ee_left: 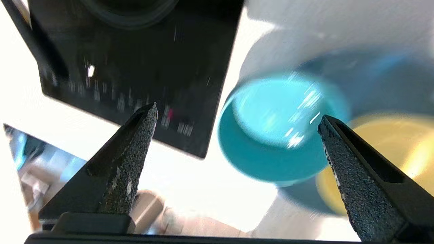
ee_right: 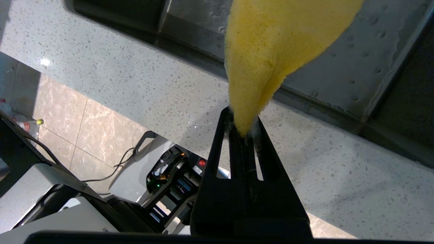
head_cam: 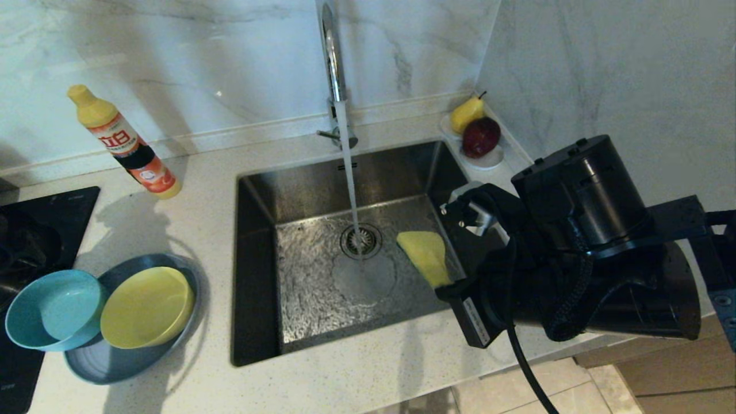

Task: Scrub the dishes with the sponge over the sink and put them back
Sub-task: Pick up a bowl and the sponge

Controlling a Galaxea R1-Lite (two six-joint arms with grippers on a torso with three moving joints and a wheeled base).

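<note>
We see the right gripper [ee_right: 244, 130] pinched tight on one end of the sponge [head_cam: 428, 256], its black slotted fingers pressed together on the soft yellow foam so that the pad narrows to a squeezed tip there and fans out wide beyond. Only the yellow, finely porous face shows; we cannot see a green layer. The sponge hangs over the sink [head_cam: 259, 276], near its right wall and just right of the drain strainer [head_cam: 361, 240], above the basin floor.

The left gripper [ee_left: 237, 118] stands spread wide with nothing between its fingers [ee_left: 130, 159], which are tapered black wedges with gritty, sandpaper-like pads. In its wrist view it hovers above the teal bowl [ee_left: 274, 135], not touching it; the view is blurred. We do not see this gripper in the head view.

The sink is a square basin of brushed, dimpled steel, wet, with water running from the chrome gooseneck tap [head_cam: 332, 63] straight onto the round strainer.

Left of the sink, on the speckled pale stone counter [head_cam: 345, 379], sits the grey-blue plate [head_cam: 109, 362], wide and shallow, matte. The yellow bowl [head_cam: 146, 307] rests on it, tilted, smooth and round. The teal bowl [head_cam: 52, 310] leans on the plate's far-from-sink edge, touching the yellow one, partly over the glossy black cooktop [head_cam: 34, 230].

Behind and left of the sink, a detergent bottle [head_cam: 123, 144] with a yellow cap stands tilted. At the sink's back right corner, a white dish [head_cam: 489, 160] holds a pear [head_cam: 466, 114] and a dark red apple [head_cam: 481, 137].
</note>
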